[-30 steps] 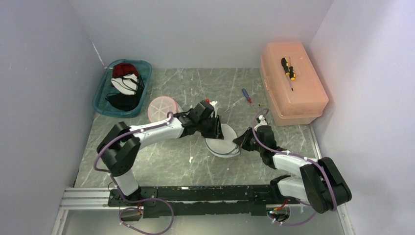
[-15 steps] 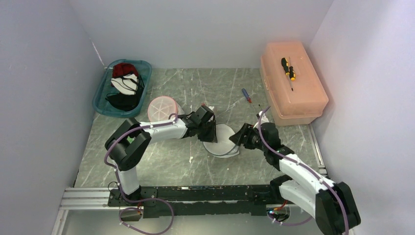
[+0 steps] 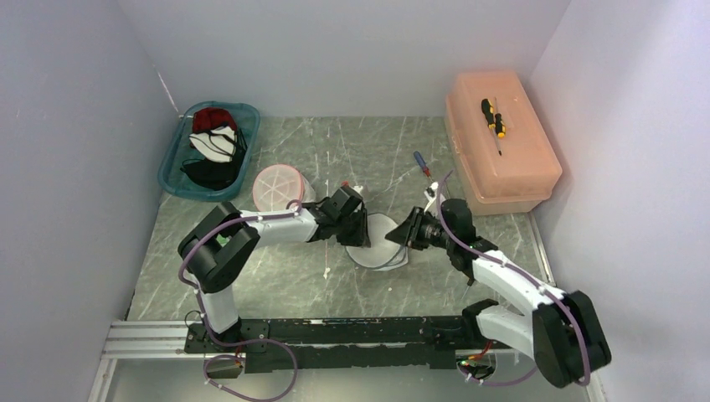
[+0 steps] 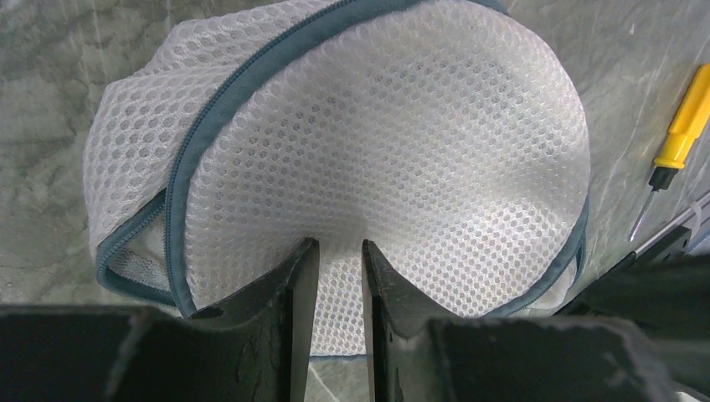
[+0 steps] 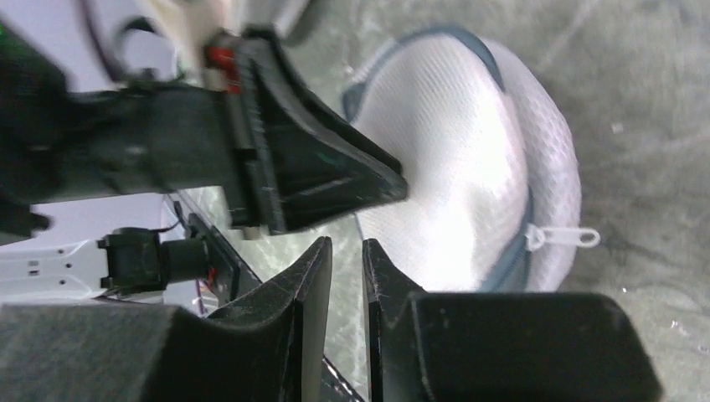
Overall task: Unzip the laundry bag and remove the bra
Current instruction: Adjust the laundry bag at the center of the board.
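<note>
Laundry bag sits mid-table between both arms and looks zipped; the bra isn't visible. Left gripper is clamped on the mesh. Right gripper is pinched together, empty, short of the zipper pull. Your risk: the thin mesh pinch slips, so the bag drags when you tug.

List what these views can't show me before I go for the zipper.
Bra: unseen in every view; mesh of the laundry bag hides it.
Zipper pull: clear only in the right wrist view; too small from the top.
Bag's near edge: left wrist view, behind the left fingers.
</note>
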Robot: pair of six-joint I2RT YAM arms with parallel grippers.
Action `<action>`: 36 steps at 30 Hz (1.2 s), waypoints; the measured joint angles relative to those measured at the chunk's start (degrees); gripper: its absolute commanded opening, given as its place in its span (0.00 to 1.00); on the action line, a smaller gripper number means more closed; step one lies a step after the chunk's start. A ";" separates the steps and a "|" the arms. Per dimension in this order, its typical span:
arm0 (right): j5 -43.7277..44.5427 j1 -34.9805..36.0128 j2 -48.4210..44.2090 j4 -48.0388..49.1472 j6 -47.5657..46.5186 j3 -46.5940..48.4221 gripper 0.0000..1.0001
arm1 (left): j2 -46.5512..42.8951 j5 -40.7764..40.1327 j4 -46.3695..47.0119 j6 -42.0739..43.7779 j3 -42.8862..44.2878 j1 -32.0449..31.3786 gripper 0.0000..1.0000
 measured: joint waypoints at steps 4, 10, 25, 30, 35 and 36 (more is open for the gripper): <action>0.04 0.17 5.07 1.29 0.48 -2.95 0.24 | -0.35 0.17 2.10 -0.81 -1.31 0.00 0.32; 3.13 0.33 8.61 3.89 0.42 -7.21 0.23 | -0.63 1.09 5.16 -1.42 -2.99 0.00 0.33; 9.64 0.68 5.44 5.42 1.55 -9.84 0.58 | -1.36 3.13 8.33 -2.29 -4.26 -0.09 0.38; 12.55 0.63 -5.38 -3.67 0.37 -7.52 0.70 | -3.04 3.06 7.52 -2.25 -4.44 -0.15 0.40; 16.24 0.50 -13.53 -12.83 -0.59 -4.13 0.74 | -3.39 2.99 6.67 -2.25 -4.76 -0.11 0.41; 16.87 0.37 -14.69 -14.12 -0.57 -3.87 0.75 | -3.52 2.95 6.47 -2.25 -4.90 -0.11 0.41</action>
